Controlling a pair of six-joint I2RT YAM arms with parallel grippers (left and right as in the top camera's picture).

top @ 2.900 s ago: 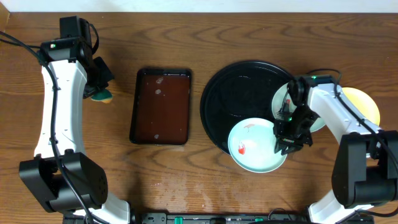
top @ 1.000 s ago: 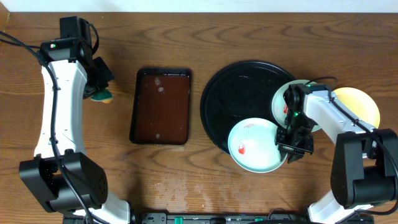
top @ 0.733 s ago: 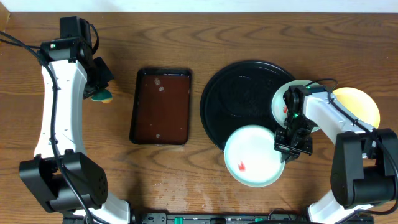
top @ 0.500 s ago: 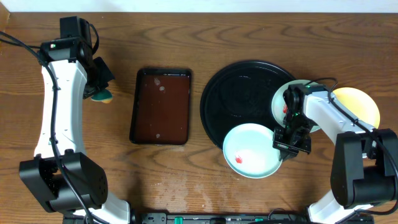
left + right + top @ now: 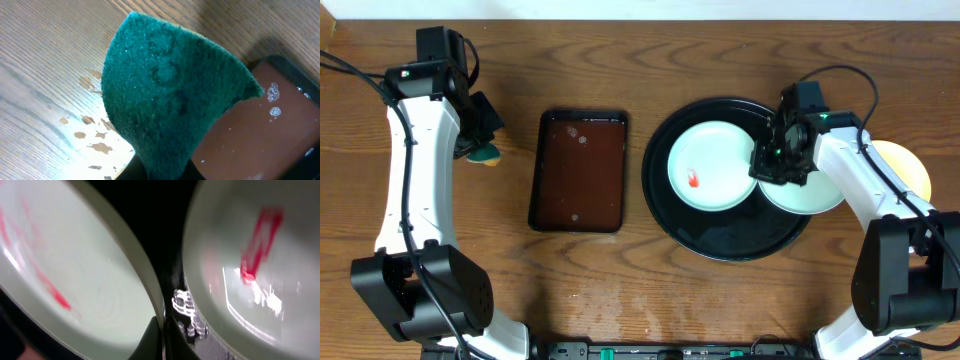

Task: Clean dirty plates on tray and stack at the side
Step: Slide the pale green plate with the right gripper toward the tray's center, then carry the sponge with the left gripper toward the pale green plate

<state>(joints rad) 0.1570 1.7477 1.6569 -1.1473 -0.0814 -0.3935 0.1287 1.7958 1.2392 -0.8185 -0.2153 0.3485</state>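
Just over the black tray (image 5: 720,235), toward its 9 o'clock side, we see a mint plate (image 5: 713,180) with a red smear. The right fingers (image 5: 766,168) are clamped on its rim at 3 o'clock. A second mint plate (image 5: 810,195) overhangs the tray's 3 o'clock edge, just beside the first. The yellow plate (image 5: 908,168) lies on the tabletop (image 5: 620,290) farther toward 3 o'clock. The left fingers (image 5: 477,142) pinch a green sponge (image 5: 170,100) at 9 o'clock of the brown tray (image 5: 578,172).

Brown wood-grain surface (image 5: 720,40). Directly on it: rectangular dark-brown tray (image 5: 579,171) left of centre (wet, a few soapy specks). Round black tray (image 5: 720,235) near its right. Pale yellow plate (image 5: 912,165) far right, partly hidden.
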